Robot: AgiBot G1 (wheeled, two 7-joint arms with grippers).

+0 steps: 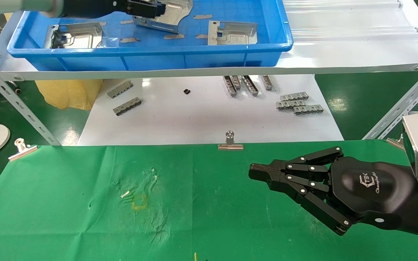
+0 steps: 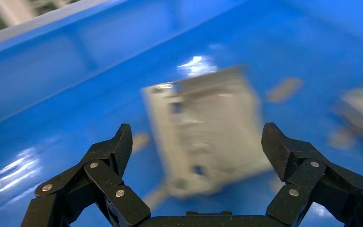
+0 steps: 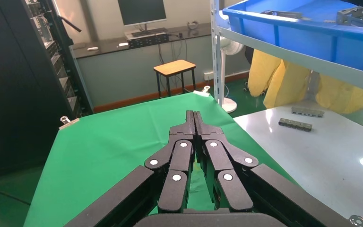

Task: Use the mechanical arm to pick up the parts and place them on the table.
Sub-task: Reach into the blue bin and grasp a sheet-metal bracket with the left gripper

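Your left gripper (image 1: 160,9) reaches into the blue bin (image 1: 151,54) on the white shelf (image 1: 357,54) at the 12 o'clock end of the scene, its fingers (image 2: 118,146) spread wide on either side of a silver plate (image 2: 208,132) that lies on the bin floor; the wrist view shows the tips apart from the metal, gripping nothing. In the head view that plate (image 1: 171,16) sits just beside the gripper, with a second plate (image 1: 76,35) toward 9 o'clock of it and a third plate (image 1: 232,33) toward 3 o'clock, small grey tabs scattered among them. Your right gripper (image 1: 256,171) hangs over the green table (image 1: 67,203) at 4 o'clock, its fingers (image 3: 194,127) pressed together and empty, pointing toward 9 o'clock. Grey comb strips (image 1: 298,103) rest on the white board (image 1: 194,116) beneath the shelf, and a binder clip (image 1: 230,142) bites the table's far edge.
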